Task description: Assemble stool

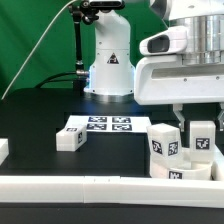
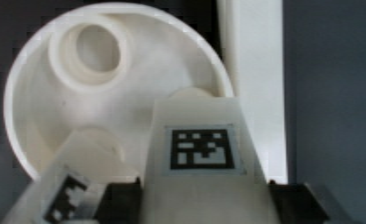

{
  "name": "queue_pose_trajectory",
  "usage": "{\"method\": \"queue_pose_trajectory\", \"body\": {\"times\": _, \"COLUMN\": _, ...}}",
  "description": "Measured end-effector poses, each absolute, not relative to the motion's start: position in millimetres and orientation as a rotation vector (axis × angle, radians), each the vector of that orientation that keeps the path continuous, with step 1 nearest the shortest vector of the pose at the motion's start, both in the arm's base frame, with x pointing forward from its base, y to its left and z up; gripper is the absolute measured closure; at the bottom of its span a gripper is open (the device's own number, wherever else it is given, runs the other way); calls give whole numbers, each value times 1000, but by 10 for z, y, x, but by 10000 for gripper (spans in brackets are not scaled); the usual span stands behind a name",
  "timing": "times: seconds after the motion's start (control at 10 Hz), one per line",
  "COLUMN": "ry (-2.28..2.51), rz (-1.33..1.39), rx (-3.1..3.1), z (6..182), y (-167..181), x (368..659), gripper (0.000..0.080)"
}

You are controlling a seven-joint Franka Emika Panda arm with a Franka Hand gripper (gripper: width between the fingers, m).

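Observation:
The stool's round white seat (image 1: 176, 173) lies at the exterior view's right, against the front rail. In the wrist view the seat (image 2: 55, 95) shows an oval socket hole near its far rim. One tagged white leg (image 1: 163, 141) stands on the seat. My gripper (image 1: 198, 128) is shut on a second tagged leg (image 1: 201, 143), held upright over the seat beside the first. The wrist view has this leg (image 2: 201, 130) between my dark fingers (image 2: 130, 203), with the other leg (image 2: 70, 182) next to it. A third leg (image 1: 70, 137) lies loose on the table to the left.
The marker board (image 1: 108, 125) lies flat mid-table before the robot's base (image 1: 108, 75). A long white rail (image 1: 90, 187) runs along the front edge, and another rail (image 2: 254, 50) passes beside the seat. A white block (image 1: 3, 150) sits at the far left.

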State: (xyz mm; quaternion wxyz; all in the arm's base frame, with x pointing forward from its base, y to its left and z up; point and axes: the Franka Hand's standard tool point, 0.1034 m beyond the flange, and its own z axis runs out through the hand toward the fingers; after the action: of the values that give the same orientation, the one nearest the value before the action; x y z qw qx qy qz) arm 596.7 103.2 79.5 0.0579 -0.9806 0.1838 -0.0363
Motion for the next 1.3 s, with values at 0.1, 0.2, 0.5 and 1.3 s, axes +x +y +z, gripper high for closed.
{"method": "queue_pose_trajectory", "body": {"times": 0.1, "ry": 695, "rz": -102, "rx": -2934, "z": 795, "y": 1039, "x": 5965, "gripper": 462}}
{"method": "queue_pose_trajectory", "body": {"times": 0.2, "ry": 817, "rz": -96, "rx": -2894, "z": 794, "y": 1040, "x": 5965, "gripper": 462}}
{"method": "queue_pose_trajectory", "body": {"times": 0.5, "ry": 1132, "rz": -67, "rx": -2768, "z": 795, "y": 1037, "x": 5965, "gripper": 462}}
{"method": "queue_pose_trajectory", "body": {"times": 1.3, "ry": 1964, "rz": 64, "rx": -2187, "z": 766, "y": 1090, "x": 5946, "gripper": 462}}
